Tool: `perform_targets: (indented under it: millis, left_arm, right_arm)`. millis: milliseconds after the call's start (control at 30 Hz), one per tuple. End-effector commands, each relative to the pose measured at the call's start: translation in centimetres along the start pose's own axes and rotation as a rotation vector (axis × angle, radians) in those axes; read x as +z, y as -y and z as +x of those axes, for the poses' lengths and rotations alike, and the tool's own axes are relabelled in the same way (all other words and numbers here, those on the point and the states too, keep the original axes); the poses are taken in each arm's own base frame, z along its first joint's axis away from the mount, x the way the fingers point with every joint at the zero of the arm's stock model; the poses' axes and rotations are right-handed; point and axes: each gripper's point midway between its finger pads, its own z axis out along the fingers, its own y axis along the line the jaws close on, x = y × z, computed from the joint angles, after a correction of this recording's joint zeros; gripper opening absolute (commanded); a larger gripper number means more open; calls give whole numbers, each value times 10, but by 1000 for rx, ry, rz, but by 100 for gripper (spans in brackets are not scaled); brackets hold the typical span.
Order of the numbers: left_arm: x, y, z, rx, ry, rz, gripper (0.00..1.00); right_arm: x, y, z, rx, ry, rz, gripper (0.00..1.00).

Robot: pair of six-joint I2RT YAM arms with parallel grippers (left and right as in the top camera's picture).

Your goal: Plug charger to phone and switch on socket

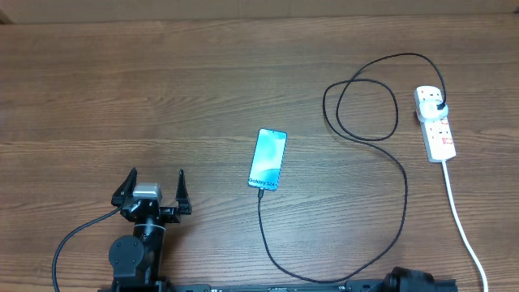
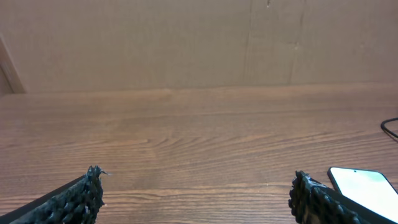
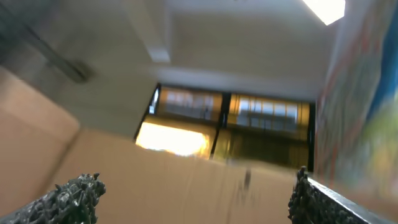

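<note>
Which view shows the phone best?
Overhead: the whole phone is in view, screen lit, nothing covering it. Left wrist catches only part of the phone, cut off at the lower right edge and washed out. Right wrist points upward; no phone there.

Cyan phone (image 1: 268,159), white socket (image 1: 439,135), perhaps red-marked

The wooden table (image 1: 162,97) is carrying the phone (image 1: 268,159) just right of the left gripper (image 1: 156,188); farther right, the charger (image 1: 405,191) is looping toward the socket (image 1: 435,123).
</note>
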Motion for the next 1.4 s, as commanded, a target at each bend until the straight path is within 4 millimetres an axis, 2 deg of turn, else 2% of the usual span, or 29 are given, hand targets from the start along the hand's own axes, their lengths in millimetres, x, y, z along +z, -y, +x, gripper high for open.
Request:
perform_targets:
  millis: [0, 167, 233, 400, 433, 500, 633, 967, 1367]
  left_arm:
    - [0, 2, 2, 23, 1, 12, 100]
    - [0, 2, 2, 23, 1, 12, 99]
    - [0, 2, 2, 23, 1, 12, 100]
    - [0, 2, 2, 23, 1, 12, 100]
    - [0, 2, 2, 23, 1, 12, 99]
    - [0, 2, 2, 23, 1, 12, 100]
    - [0, 2, 2, 23, 1, 12, 100]
    - [0, 2, 2, 23, 1, 12, 100]
    - [0, 2, 2, 23, 1, 12, 100]
  right_arm:
    - [0, 3, 52, 57, -112, -23, 100]
    - [-5, 7, 111, 141, -226, -31, 100]
    - [-11, 10, 142, 179, -297, -17, 100]
    - [-32, 13, 218, 263, -458, 15, 100]
    - [-40, 13, 239, 282, -497, 25, 100]
    - [-53, 18, 268, 301, -550, 71, 100]
    - [-75, 24, 311, 326, -634, 137, 100]
    - [-118, 29, 372, 348, -752, 241, 100]
    - [-146, 32, 402, 363, -855, 314, 100]
